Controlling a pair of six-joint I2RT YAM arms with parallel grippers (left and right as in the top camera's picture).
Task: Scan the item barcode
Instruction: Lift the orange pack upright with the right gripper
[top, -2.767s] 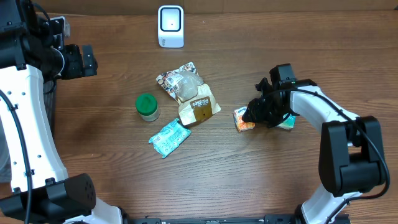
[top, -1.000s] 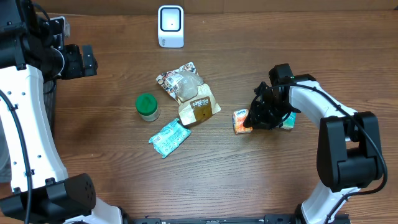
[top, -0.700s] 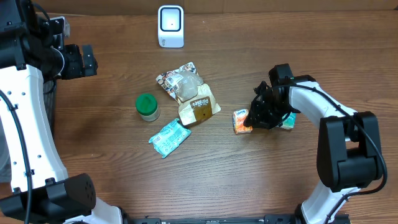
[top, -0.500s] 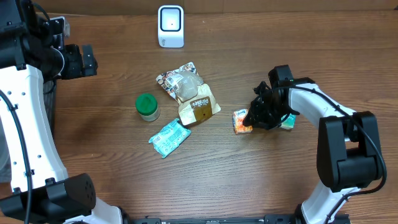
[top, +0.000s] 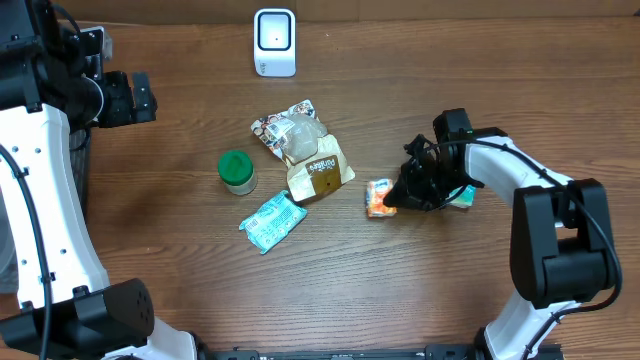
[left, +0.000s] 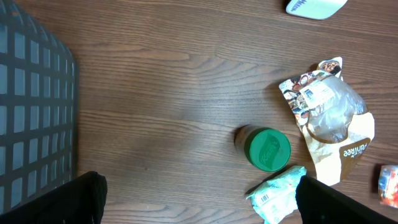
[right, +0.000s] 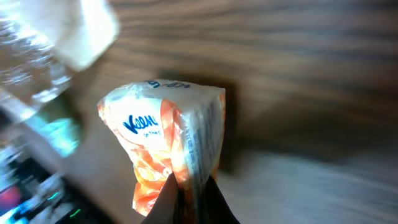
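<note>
The item in hand is a small orange-and-white tissue packet (top: 377, 197) with blue lettering, just right of the table's middle. My right gripper (top: 399, 194) is shut on its right end. In the right wrist view the packet (right: 165, 127) fills the centre, its lower edge pinched between the fingertips of the right gripper (right: 186, 190). No barcode can be made out on it. The white scanner (top: 274, 42) stands at the back centre, far from the packet. My left gripper (top: 136, 97) hangs open and empty high at the far left.
A green-lidded jar (top: 237, 171), a brown-and-clear pouch (top: 305, 150) and a teal packet (top: 272, 220) lie left of centre. Another teal item (top: 463, 196) lies under the right arm. A black mesh basket (left: 31, 124) sits at the left edge.
The right gripper's jaws have closed fully on the orange packet. The packet has shifted a little to the left and tilted. The left arm has not moved.
</note>
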